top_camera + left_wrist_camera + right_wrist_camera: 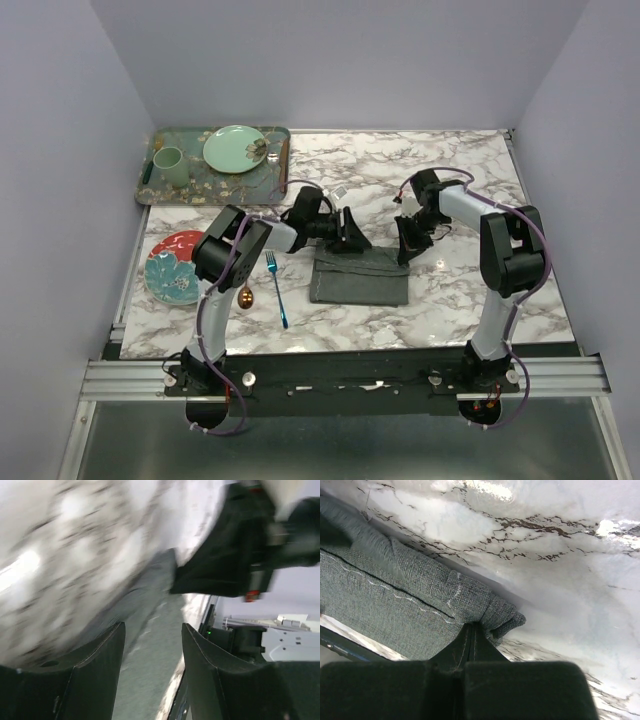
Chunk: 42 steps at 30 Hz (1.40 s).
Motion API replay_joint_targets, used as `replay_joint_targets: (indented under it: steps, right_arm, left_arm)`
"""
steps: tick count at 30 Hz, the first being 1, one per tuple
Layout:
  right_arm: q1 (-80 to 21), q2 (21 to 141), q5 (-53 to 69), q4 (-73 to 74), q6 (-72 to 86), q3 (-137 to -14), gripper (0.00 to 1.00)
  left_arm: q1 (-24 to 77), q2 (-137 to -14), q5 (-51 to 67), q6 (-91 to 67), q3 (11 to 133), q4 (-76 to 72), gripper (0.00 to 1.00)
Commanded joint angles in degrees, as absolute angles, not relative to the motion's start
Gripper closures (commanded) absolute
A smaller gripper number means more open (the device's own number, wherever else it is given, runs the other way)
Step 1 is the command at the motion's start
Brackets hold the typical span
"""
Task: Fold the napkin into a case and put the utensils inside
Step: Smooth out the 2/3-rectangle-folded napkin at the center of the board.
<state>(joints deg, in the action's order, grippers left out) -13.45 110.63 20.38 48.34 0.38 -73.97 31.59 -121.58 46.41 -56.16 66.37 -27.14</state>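
Note:
The dark grey napkin (360, 278) lies folded into a thick rectangle in the middle of the table. My right gripper (408, 247) is shut on its far right corner, and the cloth bunches around the closed tips (472, 626). My left gripper (350, 238) hovers at the napkin's far left edge, jaws apart with nothing between them (152, 630); that view is blurred. The blue fork (277, 288) lies left of the napkin. The copper spoon (245, 296) lies beside it, its handle hidden under the left arm.
A red and teal plate (172, 265) sits at the left edge. At the back left, a patterned green tray (160, 190) carries a green cup (169, 165), a pale green plate (234, 148) and a brown-handled utensil (281, 152).

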Motion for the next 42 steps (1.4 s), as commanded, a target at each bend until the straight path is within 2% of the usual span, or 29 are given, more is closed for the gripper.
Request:
replay_joint_targets:
  steps: [1, 5, 11, 14, 15, 17, 18, 21, 33, 36, 39, 42]
  right_arm:
    - [-13.62, 113.20, 15.65, 49.57, -0.35, -74.62, 0.99]
    - [-13.62, 113.12, 14.77, 49.75, -0.35, -74.44, 0.99]
    - [-13.62, 113.29, 14.59, 49.57, -0.35, -74.79, 0.99]
    - [-13.62, 113.47, 15.90, 49.83, -0.35, -75.49, 1.00]
    - [-13.71, 113.38, 16.69, 49.92, -0.35, -75.67, 0.99]
    - [-13.71, 112.86, 16.96, 49.92, -0.35, -75.67, 0.99]
    - [-13.71, 112.59, 16.88, 49.92, -0.35, -75.59, 0.99]
    - [-13.71, 111.80, 16.70, 49.75, -0.44, -74.71, 0.99]
    - [-13.71, 111.01, 16.87, 48.69, -0.61, -74.53, 0.99]
    - [-13.71, 110.57, 18.01, 48.52, -0.70, -74.44, 0.95]
    - [-13.71, 108.81, 18.89, 50.00, -1.58, -75.58, 0.85]
    - [-13.54, 104.86, 21.34, 52.73, -4.29, -78.12, 0.65]
  left_arm:
    - [27.52, -125.77, 46.23, -59.24, 60.74, -27.16, 0.43]
    - [25.14, -125.42, 47.90, -58.53, 57.32, -29.70, 0.42]
    - [23.03, -118.49, 52.20, -56.25, 55.20, -33.31, 0.41]
    - [23.73, -114.53, 51.51, -53.62, 56.59, -31.91, 0.48]
    - [24.51, -113.56, 50.72, -53.18, 57.47, -31.56, 0.56]
    - [27.31, -113.64, 49.14, -51.26, 61.32, -28.32, 0.67]
    - [28.38, -114.51, 46.61, -50.11, 63.09, -26.13, 0.78]
    - [31.98, -117.67, 44.04, -49.57, 68.19, -22.06, 0.89]
    - [37.00, -128.84, 39.91, -48.34, 76.38, -16.26, 0.96]
    - [37.09, -131.47, 38.77, -48.60, 77.52, -13.98, 0.97]
    - [37.00, -132.54, 37.36, -46.76, 78.84, -10.29, 1.00]
    - [36.83, -132.71, 36.83, -44.74, 79.63, -7.21, 1.00]
